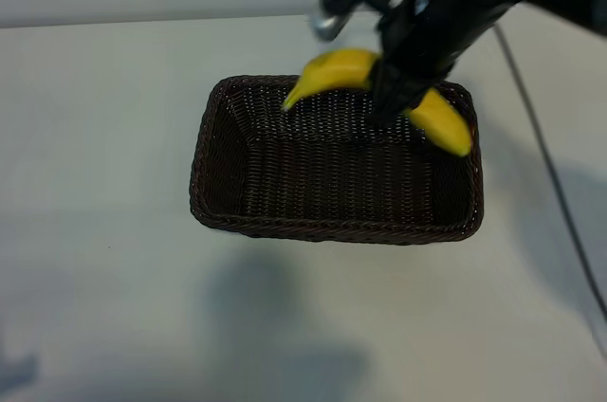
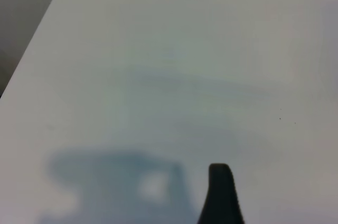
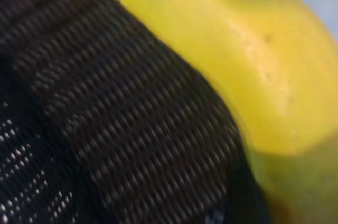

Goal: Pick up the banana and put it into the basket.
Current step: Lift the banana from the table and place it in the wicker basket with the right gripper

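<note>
Yellow banana [image 1: 346, 68] hangs in the right gripper's [image 1: 398, 99] fingers above the far right corner of the basket [image 1: 332, 224]; I would bring it over the middle and lower it before letting go. The right wrist view shows only banana against weave. The left wrist view shows bare table [image 2: 185, 49] and one finger [image 2: 221, 195] of the left gripper, which stands wide and holds nothing.

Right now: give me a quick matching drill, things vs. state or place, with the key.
Things:
1. banana
2. basket
3. right claw
4. table

States:
A. dark woven, nothing lying on its floor
B. pale, bare surface under everything
C. yellow, held above the far rim
D. black, closed on the fruit

Pairs: 1-C, 2-A, 3-D, 4-B
</note>
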Tool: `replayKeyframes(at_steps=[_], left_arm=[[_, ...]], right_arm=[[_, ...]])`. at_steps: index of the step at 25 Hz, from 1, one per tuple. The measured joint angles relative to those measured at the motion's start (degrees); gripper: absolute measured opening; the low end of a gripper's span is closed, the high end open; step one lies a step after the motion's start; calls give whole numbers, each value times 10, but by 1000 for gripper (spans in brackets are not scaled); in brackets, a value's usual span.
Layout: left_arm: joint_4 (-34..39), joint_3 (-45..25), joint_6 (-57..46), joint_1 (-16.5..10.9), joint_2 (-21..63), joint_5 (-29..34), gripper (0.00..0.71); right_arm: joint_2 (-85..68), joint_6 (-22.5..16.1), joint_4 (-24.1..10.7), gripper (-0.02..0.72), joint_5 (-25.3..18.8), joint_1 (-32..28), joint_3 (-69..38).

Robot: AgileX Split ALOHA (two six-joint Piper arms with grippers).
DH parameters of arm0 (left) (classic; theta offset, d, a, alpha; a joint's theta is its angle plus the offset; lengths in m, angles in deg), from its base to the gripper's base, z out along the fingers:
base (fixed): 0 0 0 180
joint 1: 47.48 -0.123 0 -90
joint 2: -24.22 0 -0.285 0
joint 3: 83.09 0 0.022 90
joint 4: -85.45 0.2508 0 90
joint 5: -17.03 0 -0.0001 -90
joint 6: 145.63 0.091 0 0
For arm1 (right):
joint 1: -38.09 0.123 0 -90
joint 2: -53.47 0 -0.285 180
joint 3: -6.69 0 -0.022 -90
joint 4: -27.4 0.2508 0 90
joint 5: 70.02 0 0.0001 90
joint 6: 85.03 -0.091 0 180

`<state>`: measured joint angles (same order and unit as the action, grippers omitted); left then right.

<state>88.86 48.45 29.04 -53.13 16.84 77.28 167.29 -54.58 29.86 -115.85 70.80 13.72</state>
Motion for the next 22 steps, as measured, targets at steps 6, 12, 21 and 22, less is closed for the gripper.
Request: replayKeyframes(at_steps=[6, 12, 21, 22], left_arm=[[0, 0, 0, 0, 0, 0, 562], [0, 0, 0, 0, 0, 0, 562], [0, 0, 0, 0, 0, 0, 562], [0, 0, 0, 0, 0, 0, 562]], right_arm=[[56, 9, -2, 423, 28, 30, 2], [87, 8, -6, 423, 28, 30, 2], [75, -22, -7, 584, 19, 30, 2], [69, -33, -7, 618, 12, 30, 5]])
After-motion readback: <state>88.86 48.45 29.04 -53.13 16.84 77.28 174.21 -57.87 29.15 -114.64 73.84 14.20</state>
